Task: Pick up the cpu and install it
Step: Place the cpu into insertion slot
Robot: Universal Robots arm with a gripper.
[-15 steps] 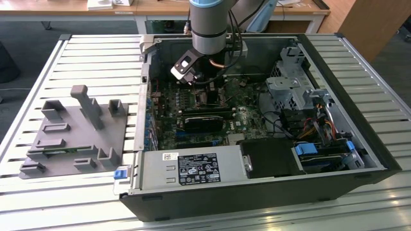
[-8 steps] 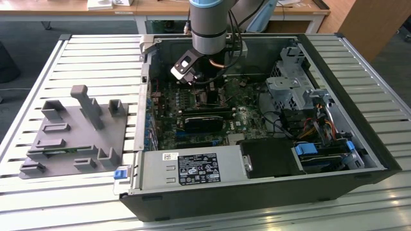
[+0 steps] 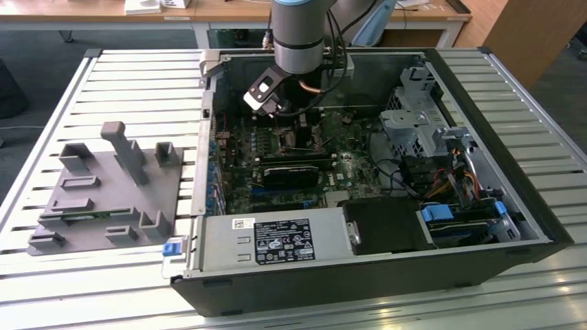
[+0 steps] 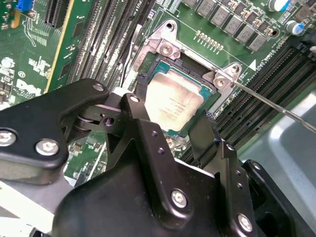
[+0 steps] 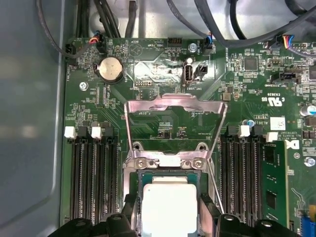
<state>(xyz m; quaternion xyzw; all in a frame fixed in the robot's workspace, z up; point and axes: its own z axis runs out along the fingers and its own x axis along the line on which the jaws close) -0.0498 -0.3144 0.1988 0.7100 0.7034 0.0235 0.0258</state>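
The cpu [image 4: 173, 101], a small square chip with a silvery top, lies flat in the motherboard socket [image 4: 170, 49], its pale green rim showing inside the metal frame. My gripper [image 4: 170, 112] stands directly over it, one black finger [image 4: 139, 96] beside each of two opposite edges of the chip. In the first wrist view the cpu [image 5: 169, 207] sits between the same black fingers [image 5: 132, 213], below the raised socket cover plate [image 5: 175, 106]. In the exterior view my gripper [image 3: 291, 127] reaches down into the open computer case [image 3: 367, 275].
The socket's thin lever [image 4: 274, 106] sticks out beside the socket. Memory slots [image 5: 91, 177] flank it, and a green memory stick [image 5: 274, 182] sits in one. Cables [image 3: 403, 175] and a drive cage [image 3: 413, 124] fill the case's right side. A grey tray [image 3: 101, 199] lies outside it.
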